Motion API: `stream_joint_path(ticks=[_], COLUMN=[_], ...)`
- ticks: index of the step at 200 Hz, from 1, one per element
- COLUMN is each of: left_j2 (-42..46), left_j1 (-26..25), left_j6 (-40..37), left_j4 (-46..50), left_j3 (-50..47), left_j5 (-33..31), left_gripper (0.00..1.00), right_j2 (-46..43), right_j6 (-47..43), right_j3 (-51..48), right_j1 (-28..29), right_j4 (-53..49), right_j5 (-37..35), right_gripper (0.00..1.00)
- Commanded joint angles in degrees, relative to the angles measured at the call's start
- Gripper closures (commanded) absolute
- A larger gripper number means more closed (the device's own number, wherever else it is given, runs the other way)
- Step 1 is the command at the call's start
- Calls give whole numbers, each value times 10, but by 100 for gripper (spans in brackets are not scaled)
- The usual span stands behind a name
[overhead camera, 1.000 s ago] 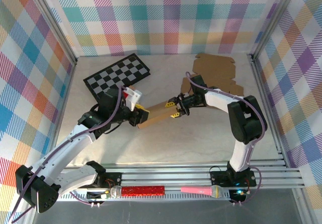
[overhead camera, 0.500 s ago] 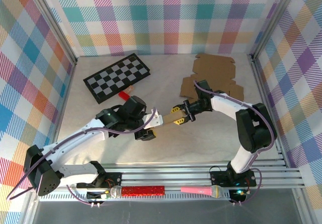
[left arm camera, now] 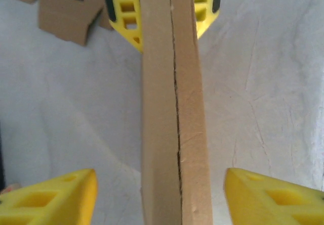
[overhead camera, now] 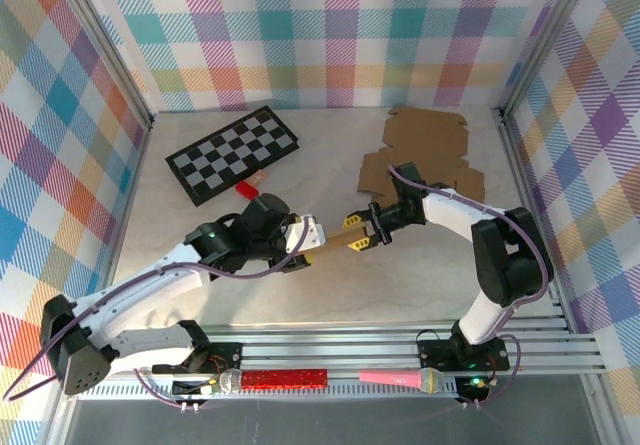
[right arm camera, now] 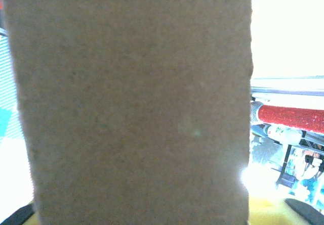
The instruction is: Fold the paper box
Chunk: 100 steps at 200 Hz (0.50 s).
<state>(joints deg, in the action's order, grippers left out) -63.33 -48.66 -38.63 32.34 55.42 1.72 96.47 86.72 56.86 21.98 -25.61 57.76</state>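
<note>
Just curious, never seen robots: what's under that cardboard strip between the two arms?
Pale bare table shows either side of the cardboard strip; directly beneath it is covered, so unknowable.

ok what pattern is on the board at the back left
The board is black-and-white checked; it shows best in the top external view.

Checkerboard [overhead camera: 232, 152] lies flat at the back left of the table [overhead camera: 330, 285], turned at an angle to the walls. A small red piece [overhead camera: 245, 189] sits just off its near edge. Down front, on the metal rails [overhead camera: 340, 350], a red glittery microphone [overhead camera: 275, 378] lies lengthwise, and there's a pink microphone [overhead camera: 400, 377] to its right, apart from it. Pastel plaid walls [overhead camera: 330, 35] ring the pale tabletop.
</note>
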Motion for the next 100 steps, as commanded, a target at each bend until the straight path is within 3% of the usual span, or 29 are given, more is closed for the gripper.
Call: stream_joint_path(ticks=[1,32,100], left_j2=[18,-14,-92], left_j1=[1,0,1], left_j6=[2,-10,-21], left_j4=[1,19,-52], left_j3=[-14,-14,-21], left_j5=[-9,7,-25], left_gripper=[30,29,29], right_j2=[-8,-6,-30], right_j6=[17,24,48], right_j3=[-6,-3,-26], right_j1=[3,3,3], right_j4=[-23,-22,-19], right_j5=[-9,-6,-7], right_gripper=[70,70,70])
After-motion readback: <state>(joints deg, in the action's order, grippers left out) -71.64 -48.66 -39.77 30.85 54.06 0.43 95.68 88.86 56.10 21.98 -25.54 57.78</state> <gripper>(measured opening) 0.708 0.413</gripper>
